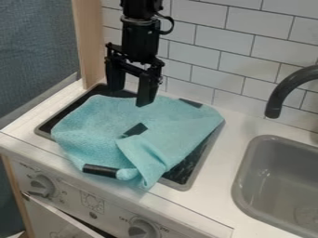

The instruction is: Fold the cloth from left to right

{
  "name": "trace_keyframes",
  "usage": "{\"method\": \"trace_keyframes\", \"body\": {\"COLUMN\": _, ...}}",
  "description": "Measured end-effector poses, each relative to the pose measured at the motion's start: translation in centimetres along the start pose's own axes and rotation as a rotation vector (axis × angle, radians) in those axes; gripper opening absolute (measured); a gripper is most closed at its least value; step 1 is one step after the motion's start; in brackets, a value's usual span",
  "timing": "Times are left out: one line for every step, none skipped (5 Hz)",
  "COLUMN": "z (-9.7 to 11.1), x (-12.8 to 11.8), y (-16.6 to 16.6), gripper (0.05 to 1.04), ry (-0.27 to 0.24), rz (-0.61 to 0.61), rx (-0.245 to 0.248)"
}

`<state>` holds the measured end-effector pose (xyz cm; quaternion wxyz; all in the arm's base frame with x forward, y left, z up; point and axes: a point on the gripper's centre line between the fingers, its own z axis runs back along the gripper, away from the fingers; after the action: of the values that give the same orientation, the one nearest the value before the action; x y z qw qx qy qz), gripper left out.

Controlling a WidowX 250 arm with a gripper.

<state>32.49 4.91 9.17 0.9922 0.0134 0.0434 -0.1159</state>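
Camera view: light-blue, soft-looking fabric cloth (93, 116) lies over the black, rectangular stove top (178, 173) with a grey rim, covering most of it and reaching past its front edge. Cloth surface uneven; a loose flap, creased and doubled over, runs down to a point at the stove top's front edge. Black patches (99, 170) noted at the cloth's front edge, near its middle and towards the back of the stove top.

Gripper (130, 96), black, two-fingered, hangs above the rear part of the stove top, pointing down; fingers spread wide, nothing between them. Contact with the cloth: cannot tell.

Markings: small printed characters and a square symbol on the white front panel (115, 209), below the stove top's front edge, around two grey round knobs (42, 186).

Surroundings: grey plastic sink basin (244, 174) beside the stove top, dark curved faucet (287, 88) above it; white rectangular wall tiles (236, 44) behind the stove top.
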Motion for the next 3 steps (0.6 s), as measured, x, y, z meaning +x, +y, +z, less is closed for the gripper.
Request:
{"method": "trace_keyframes", "body": {"z": -1.1, "x": -0.2, "y": -0.2, "gripper": 0.999, "ry": 0.033, "rz": -0.005, "rx": -0.012}}
{"method": "trace_keyframes", "body": {"z": -1.6, "x": -0.6, "y": 0.3, "gripper": 0.999, "ry": 0.077, "rz": -0.015, "rx": 0.002}}
{"method": "trace_keyframes", "body": {"z": -1.7, "x": -1.7, "y": 2.9, "gripper": 0.999, "ry": 0.09, "rz": 0.061, "rx": 0.037}}
